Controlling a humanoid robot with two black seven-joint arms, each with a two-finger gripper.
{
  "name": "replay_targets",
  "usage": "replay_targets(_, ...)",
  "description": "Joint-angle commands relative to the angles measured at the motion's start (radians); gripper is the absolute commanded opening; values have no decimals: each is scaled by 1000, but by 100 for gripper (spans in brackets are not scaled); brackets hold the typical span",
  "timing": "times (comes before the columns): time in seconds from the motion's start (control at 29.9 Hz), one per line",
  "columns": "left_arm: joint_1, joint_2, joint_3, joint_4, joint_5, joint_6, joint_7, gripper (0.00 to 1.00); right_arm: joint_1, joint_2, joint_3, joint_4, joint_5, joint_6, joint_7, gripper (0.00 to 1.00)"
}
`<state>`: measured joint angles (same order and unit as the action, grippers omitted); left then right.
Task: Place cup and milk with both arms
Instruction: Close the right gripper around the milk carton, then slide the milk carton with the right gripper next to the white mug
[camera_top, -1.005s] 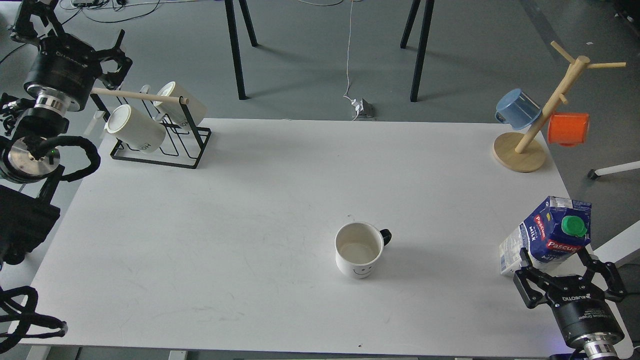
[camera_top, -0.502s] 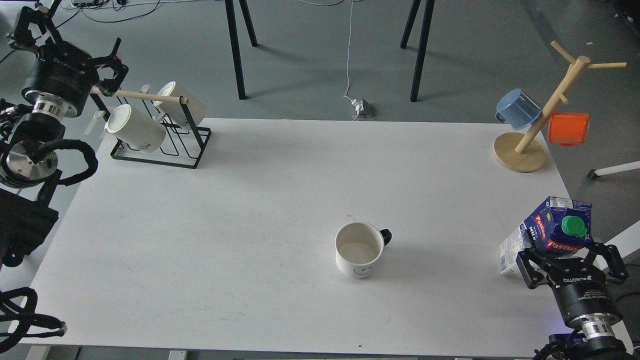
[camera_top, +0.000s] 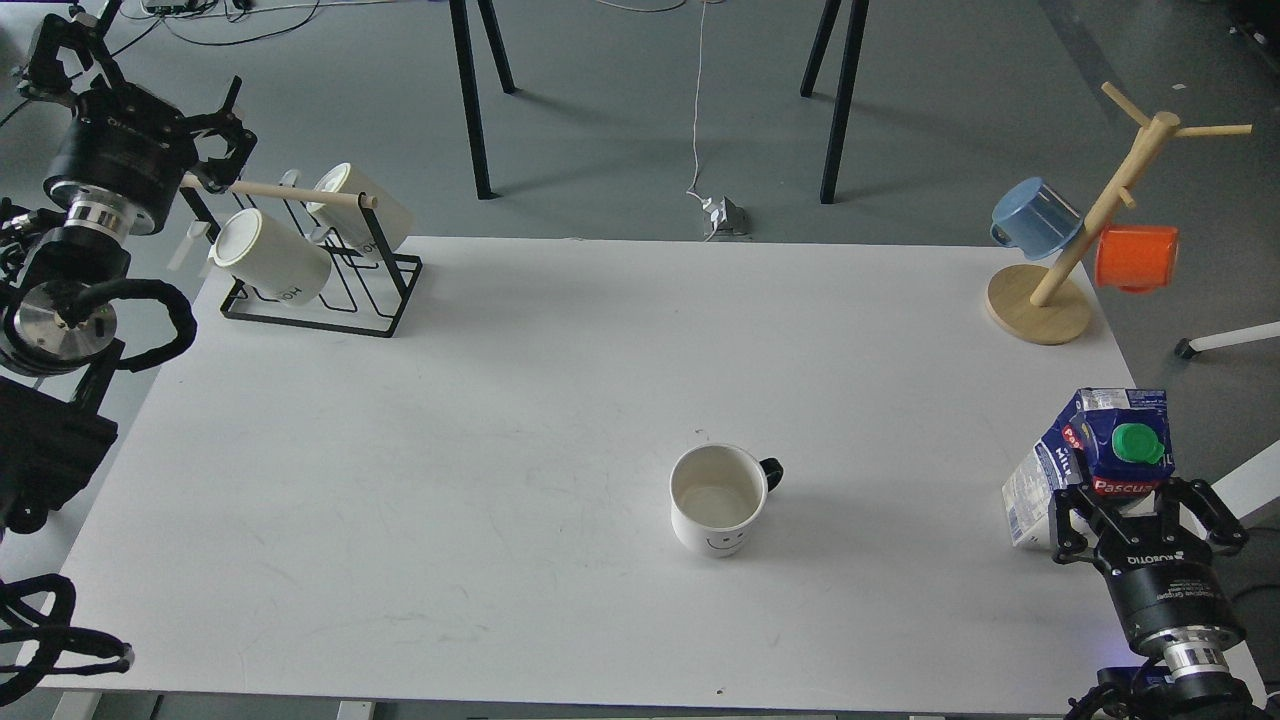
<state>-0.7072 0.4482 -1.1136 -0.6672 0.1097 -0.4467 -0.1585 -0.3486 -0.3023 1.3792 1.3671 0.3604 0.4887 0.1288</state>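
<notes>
The cup (camera_top: 718, 498), a white mug with a black handle and a smiley face, stands upright in the front middle of the white table (camera_top: 500, 400). The milk (camera_top: 1100, 455), a blue-and-white carton with a green cap, stands upright at the table's front right edge. My right gripper (camera_top: 1135, 503) reaches it from the front, with a finger on each side of the carton's lower part, closed against it. My left gripper (camera_top: 228, 128) is far off at the back left, open and empty, beside the wooden bar of the mug rack.
A black wire rack (camera_top: 310, 270) with two cream mugs (camera_top: 268, 255) stands at the back left. A wooden mug tree (camera_top: 1085, 225) with a blue cup (camera_top: 1035, 217) and an orange cup (camera_top: 1135, 257) stands at the back right. Black stand legs are behind the table.
My right gripper moved up to the milk and its fingers closed in on it; the carton turned and shifted slightly. My left gripper shifted slightly left.
</notes>
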Motion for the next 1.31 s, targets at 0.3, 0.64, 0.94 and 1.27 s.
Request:
replay_targets(0.3,0,52,0,1,1,3,4,100,25,96,-110,118,-116,0,-3,54)
replay_targets(0.64,3,90,20,1,2,-1,4,100,16,176,-241,118,-207,0,-8,54)
replay_targets(0.94,-2,90,21,1,2,-3,5,100,40,218,-267,110,-253,0,-14,54)
replay_targets(1.27,-14,87,20,61,-1,-6,2,100,40,276,-276,43,-259,0,-12,55)
